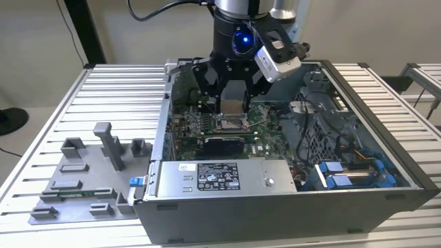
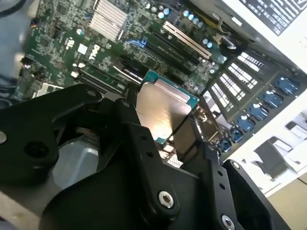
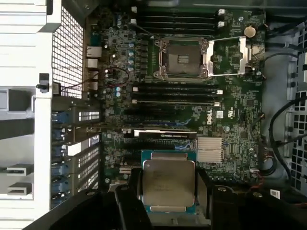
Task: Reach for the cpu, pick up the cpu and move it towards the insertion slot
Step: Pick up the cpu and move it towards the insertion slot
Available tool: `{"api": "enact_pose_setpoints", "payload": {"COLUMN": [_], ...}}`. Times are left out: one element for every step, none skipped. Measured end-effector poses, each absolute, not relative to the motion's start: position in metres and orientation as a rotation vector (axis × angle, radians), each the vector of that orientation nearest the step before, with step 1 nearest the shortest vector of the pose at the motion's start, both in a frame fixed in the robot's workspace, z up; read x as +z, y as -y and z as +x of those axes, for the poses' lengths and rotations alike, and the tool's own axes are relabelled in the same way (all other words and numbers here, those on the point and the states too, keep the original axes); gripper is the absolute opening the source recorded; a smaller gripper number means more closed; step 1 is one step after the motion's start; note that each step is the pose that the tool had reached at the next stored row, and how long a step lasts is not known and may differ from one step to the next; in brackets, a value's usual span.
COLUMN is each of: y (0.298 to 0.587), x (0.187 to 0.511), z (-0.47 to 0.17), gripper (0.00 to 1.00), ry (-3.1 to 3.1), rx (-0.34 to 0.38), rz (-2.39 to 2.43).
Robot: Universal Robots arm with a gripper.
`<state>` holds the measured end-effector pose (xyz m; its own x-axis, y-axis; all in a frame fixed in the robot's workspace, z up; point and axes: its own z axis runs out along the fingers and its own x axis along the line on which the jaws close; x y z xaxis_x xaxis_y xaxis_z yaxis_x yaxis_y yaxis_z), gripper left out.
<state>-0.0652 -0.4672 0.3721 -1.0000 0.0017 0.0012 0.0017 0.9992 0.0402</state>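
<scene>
**Chip in the claw, over the board**

My claw (image 3: 168, 206) pinched the cpu (image 3: 169, 186) by two opposite edges, flat and level above the circuit board (image 3: 230, 110). The insertion slot (image 3: 183, 58) lay open further along the board; I judged steady, untilted carriage mattered most.

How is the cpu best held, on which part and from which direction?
By two opposite thin edges, from above the flat top: the cpu is a thin square, and the gripper holds it so, silvery top exposed, above the board.
</scene>
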Motion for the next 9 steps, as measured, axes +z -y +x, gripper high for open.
{"api": "enact_pose_setpoints", "payload": {"y": [0.467,0.467,0.467,0.467,0.467,0.467,0.467,0.467,0.467], "x": [0.372,0.372,0.372,0.372,0.372,0.372,0.372,0.372,0.372], "z": [-0.061,-0.056,-0.052,-0.047,-0.042,-0.038,-0.033,-0.029,-0.025], "gripper": [0.00,0.00,0.00,0.00,0.00,0.00,0.00,0.00,0.00], "ry": [3.140,3.140,3.140,3.140,3.140,3.140,3.140,3.140,3.140], "rx": [-0.063,-0.063,-0.063,-0.063,-0.063,-0.063,-0.063,-0.063,-0.063], "rz": [-0.003,-0.003,-0.003,-0.003,-0.003,-0.003,-0.003,-0.003,-0.003]}}
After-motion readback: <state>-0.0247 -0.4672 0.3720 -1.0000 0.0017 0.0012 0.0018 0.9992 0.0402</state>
